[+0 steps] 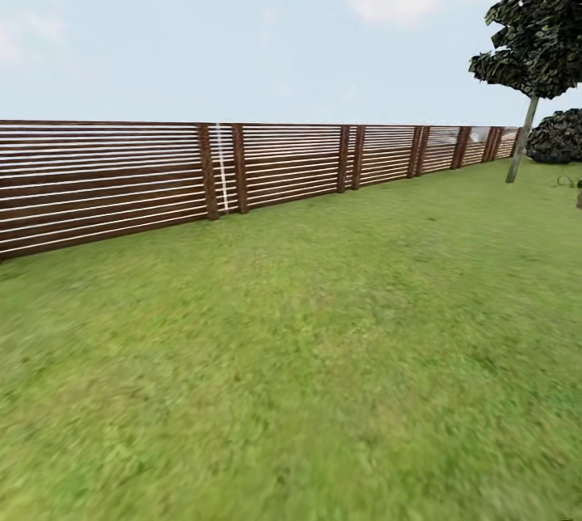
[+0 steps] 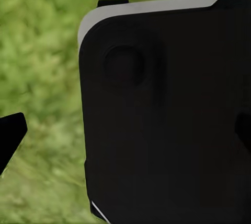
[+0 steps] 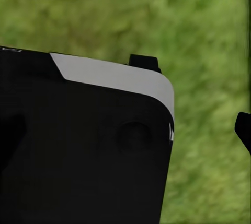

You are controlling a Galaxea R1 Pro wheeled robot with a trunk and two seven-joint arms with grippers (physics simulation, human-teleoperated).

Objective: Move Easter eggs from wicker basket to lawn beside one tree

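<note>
Your only tree [image 1: 524, 137] stands far right by the fence [image 1: 210, 173], across open lawn [image 1: 307, 359]; steer right. Pincer states: cannot tell.

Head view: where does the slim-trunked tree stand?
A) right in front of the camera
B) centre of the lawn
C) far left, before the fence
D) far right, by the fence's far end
D: the tree rises at far right, where the fence recedes, beside a dark bush.
</note>
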